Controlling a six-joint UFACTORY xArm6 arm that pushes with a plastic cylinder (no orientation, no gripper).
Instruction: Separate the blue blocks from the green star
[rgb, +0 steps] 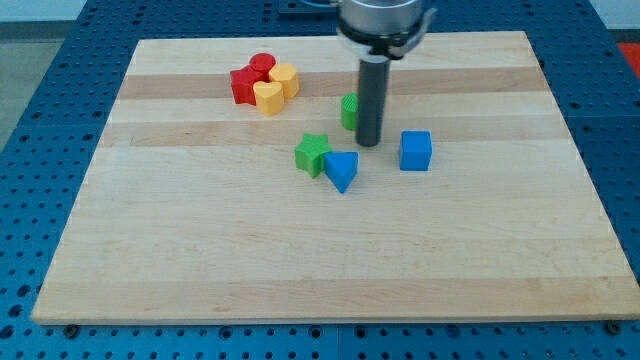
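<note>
The green star (312, 153) lies near the board's middle. A blue triangular block (341, 170) touches its right side. A blue cube (415, 150) sits apart, further to the view's right. My tip (368, 142) stands between the two blue blocks, just above and right of the blue triangular block and left of the cube, touching neither. A second green block (348, 111) is partly hidden behind the rod.
A cluster of red blocks (245, 82) and yellow blocks (276, 86) sits at the view's top left. The wooden board (320, 260) lies on a blue perforated table.
</note>
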